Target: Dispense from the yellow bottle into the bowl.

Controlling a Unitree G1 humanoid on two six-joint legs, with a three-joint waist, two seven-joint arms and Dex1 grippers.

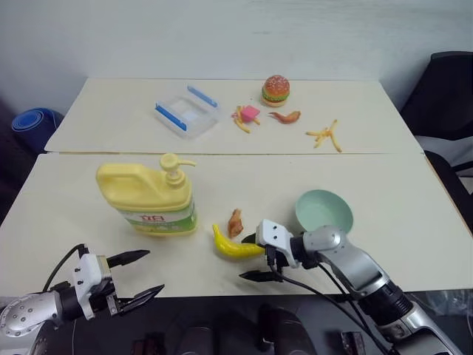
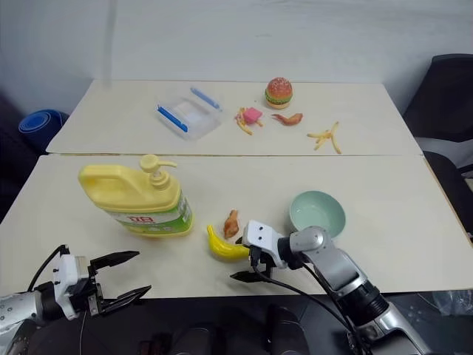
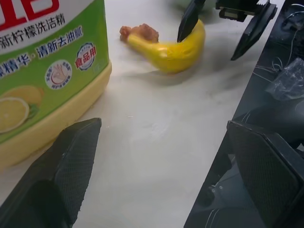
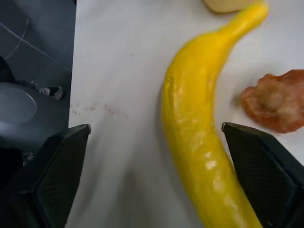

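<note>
Right fingers spread astride banana, front table edge close

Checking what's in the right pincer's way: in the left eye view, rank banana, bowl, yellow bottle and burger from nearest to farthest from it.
From the right pincer:
1. Banana, right between its fingers.
2. Bowl, just behind it, to the right.
3. Yellow bottle, off to the left.
4. Burger, on the far table.

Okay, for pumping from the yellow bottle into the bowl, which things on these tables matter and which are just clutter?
Needed for the job:
yellow bottle
bowl

Just lying about:
banana, between the open right claw's fingers
fried chicken piece
clear container
burger
fries
shrimp
pink piece with fries
</note>
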